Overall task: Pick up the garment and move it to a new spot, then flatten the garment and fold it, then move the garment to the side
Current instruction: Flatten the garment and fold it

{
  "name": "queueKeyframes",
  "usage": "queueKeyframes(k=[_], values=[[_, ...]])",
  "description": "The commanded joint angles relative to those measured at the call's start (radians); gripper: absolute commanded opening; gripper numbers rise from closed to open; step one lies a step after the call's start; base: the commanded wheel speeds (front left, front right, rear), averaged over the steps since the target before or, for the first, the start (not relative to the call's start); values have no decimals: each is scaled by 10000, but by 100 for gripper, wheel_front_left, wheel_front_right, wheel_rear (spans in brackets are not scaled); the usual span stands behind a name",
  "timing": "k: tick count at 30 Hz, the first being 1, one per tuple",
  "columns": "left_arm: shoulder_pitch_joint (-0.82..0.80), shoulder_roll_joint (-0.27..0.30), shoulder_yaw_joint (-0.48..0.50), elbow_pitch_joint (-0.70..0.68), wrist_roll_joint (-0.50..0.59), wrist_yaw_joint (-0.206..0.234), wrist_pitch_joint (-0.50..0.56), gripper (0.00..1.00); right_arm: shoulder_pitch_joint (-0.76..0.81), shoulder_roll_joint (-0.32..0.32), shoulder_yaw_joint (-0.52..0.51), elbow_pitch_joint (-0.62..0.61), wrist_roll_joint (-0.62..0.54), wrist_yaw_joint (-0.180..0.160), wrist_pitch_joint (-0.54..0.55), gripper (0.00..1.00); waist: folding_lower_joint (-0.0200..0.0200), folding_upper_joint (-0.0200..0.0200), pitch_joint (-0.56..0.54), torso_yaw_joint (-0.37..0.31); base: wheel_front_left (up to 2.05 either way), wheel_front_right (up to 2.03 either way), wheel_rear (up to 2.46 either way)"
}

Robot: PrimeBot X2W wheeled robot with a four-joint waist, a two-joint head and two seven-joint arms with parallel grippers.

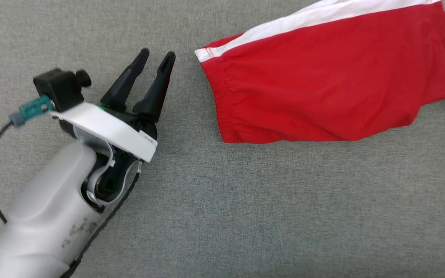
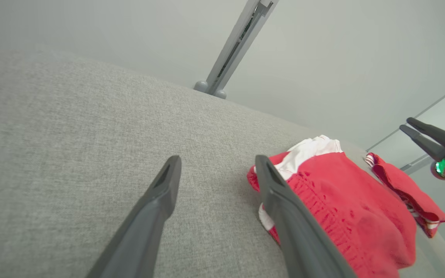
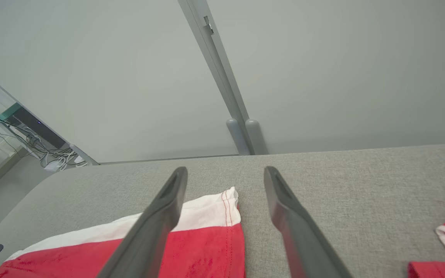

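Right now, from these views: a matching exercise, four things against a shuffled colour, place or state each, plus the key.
Column 1
1. left gripper
2. garment
3. white stripe
4. cloth surface

Column 2
a. grey, beneath everything
b. open and empty, just left of the gathered hem
c. mostly red, lying on the surface
d. along the garment's far edge

Pairs: 1-b; 2-c; 3-d; 4-a
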Motion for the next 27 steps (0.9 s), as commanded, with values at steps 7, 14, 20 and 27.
queueKeyframes(k=[7,14,20,27], values=[[1455,-599,923,-784,3489,1977,-529,100,1970,-260,533,421,-36,-2,-1297,100,0,0,-1015,87,0,0,0],[3553,-2113,1800,-2135,6718,2431,-531,100,2087,306,1272,1920,-553,-4,-1049,100,0,0,-1470,747,0,0,0],[4520,-2899,2014,-2414,7938,2052,-531,100,1416,759,1732,3464,-1253,-4,-634,100,0,0,-1449,1244,0,0,0],[5055,-3337,2320,-2443,8581,1607,-534,100,761,1445,2320,5430,-1927,-2,243,100,0,0,-1374,1792,0,0,0]])
